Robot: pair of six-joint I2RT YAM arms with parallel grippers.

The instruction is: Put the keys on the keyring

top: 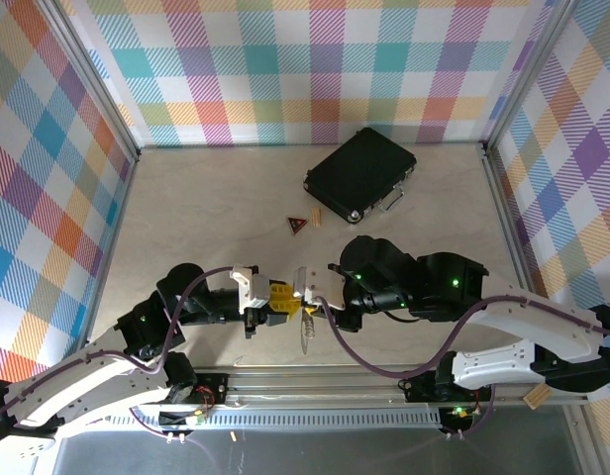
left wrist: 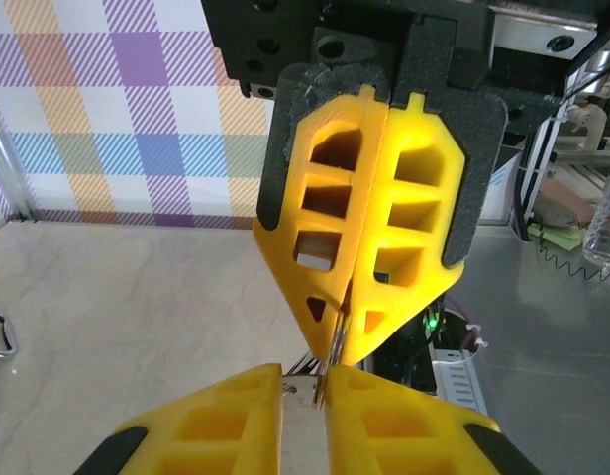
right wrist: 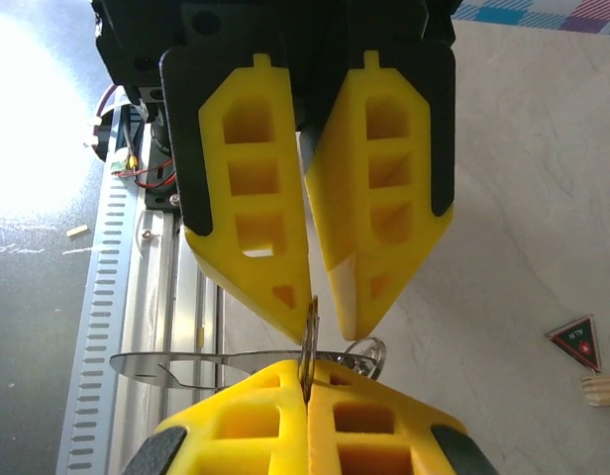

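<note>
High over the table's near middle, my left gripper [top: 281, 303] and right gripper [top: 303, 288] meet tip to tip. In the right wrist view my right gripper [right wrist: 307, 368] is shut on a thin metal ring [right wrist: 311, 327] seen edge-on. That ring reaches up between the left gripper's fingertips [right wrist: 293, 309], which stand a narrow gap apart. The keyring [top: 307, 334], a flat silvery loop [right wrist: 186, 362], sticks out toward the near edge. It also shows through the gap of my left gripper [left wrist: 303, 381]. A small wire coil [right wrist: 366, 356] lies beside it.
A black case [top: 359, 176] with metal latches lies at the back right of centre. A red-and-black triangular tag [top: 297, 224] and a small wooden block [top: 315, 216] lie in front of it. A metal rail [top: 315, 381] runs along the near edge, under the grippers.
</note>
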